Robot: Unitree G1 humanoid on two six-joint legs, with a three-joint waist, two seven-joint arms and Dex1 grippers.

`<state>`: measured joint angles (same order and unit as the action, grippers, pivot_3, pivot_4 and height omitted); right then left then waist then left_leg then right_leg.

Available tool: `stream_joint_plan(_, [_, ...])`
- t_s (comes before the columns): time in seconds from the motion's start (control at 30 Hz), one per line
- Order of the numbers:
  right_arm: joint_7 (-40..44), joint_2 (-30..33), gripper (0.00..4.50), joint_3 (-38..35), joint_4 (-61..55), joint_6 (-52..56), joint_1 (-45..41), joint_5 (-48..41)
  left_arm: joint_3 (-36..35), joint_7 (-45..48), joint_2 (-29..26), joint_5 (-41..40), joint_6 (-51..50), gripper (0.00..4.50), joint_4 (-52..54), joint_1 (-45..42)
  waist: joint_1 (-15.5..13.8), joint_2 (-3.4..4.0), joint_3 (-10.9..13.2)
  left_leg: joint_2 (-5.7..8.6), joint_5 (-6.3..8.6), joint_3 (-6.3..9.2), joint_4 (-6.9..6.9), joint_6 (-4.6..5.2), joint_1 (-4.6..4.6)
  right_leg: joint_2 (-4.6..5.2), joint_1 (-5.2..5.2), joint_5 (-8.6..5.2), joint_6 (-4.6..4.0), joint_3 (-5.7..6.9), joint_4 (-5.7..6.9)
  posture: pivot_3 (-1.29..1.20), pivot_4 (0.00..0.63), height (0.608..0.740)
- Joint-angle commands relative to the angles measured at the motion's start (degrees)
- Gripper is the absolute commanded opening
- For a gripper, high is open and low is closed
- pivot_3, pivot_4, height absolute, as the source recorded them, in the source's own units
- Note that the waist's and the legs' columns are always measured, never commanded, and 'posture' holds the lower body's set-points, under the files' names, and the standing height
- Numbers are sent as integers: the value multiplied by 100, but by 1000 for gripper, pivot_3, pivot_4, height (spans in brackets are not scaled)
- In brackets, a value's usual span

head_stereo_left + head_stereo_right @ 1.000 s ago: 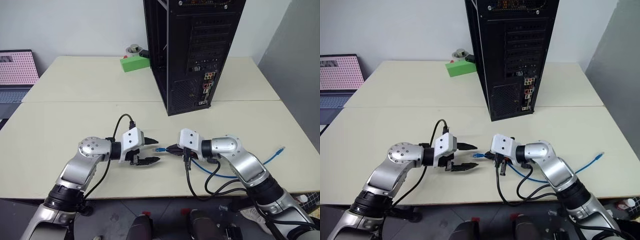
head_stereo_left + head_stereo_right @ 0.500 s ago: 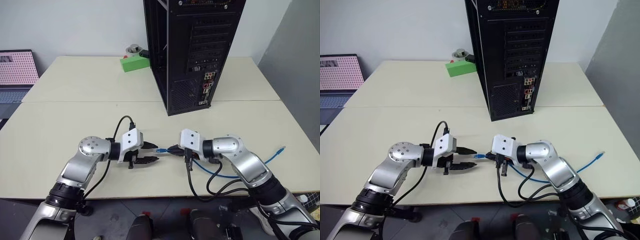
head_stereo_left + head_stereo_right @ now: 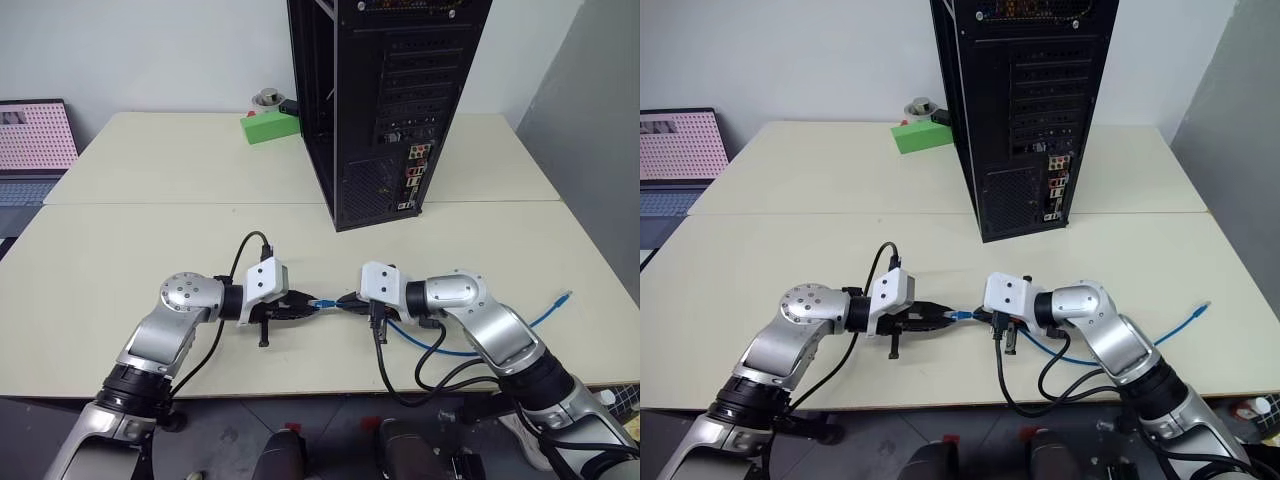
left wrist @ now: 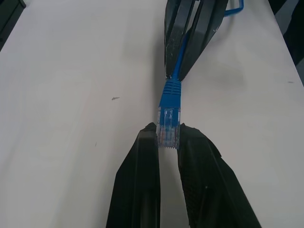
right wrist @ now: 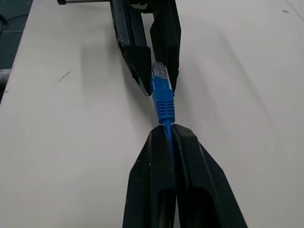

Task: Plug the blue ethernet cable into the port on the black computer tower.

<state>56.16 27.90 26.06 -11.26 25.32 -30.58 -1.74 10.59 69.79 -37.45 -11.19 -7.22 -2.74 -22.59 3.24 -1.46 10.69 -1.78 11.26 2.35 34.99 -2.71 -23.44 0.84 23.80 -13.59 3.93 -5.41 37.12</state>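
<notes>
Both pincers meet near the tabletop's front edge: left pincer pinches the blue ethernet cable's clear plug, right pincer clamps the cord right behind. Black computer tower is way back.

Lab: bare table, laptop

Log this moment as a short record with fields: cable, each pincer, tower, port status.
cable: blue ethernet cable on the table, one plug lifted between the arms
left pincer: shut on the clear plug
right pincer: shut on the cord just behind the plug's boot
tower: black computer tower upright on the table beyond both arms, rear panel in view
port status: nothing plugged in yet
</notes>
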Motion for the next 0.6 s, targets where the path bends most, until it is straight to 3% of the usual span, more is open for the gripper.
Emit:
stream_joint_plan(0.03, [265,151,820,-77,-229,-42,-66,-145,24,-34,55,95,458,289,4,9,-1,0,0,0,0,0,0,0,0,0,0,0,0,0,0,0,150,740])
stream_joint_plan(0.2, [693,699,2038,-599,-504,256,92,-681,257,-580,210,976,2463,289,-345,145,-25,0,0,0,0,0,2,0,-1,1,-1,0,0,0,-1,0,150,740])
stream_joint_plan(0.4, [446,617,3464,-1439,-876,1261,454,-1733,313,-1770,348,2059,5009,288,-1142,74,-66,0,0,2,0,0,3,0,0,3,-2,2,-2,-3,0,0,150,740])
stream_joint_plan(0.5, [55,295,3526,-1948,-1129,2114,752,-2493,90,-2818,457,2863,6408,288,-1380,-29,-82,0,0,2,0,1,3,0,0,4,-3,6,-3,-3,0,0,150,740])
stream_joint_plan(0.6, [-336,11,3526,-2195,-1222,2581,873,-2861,-39,-3499,493,3349,7017,276,-1532,-81,-112,0,0,2,0,0,7,0,-2,5,-5,17,-13,-4,-1,0,150,740])
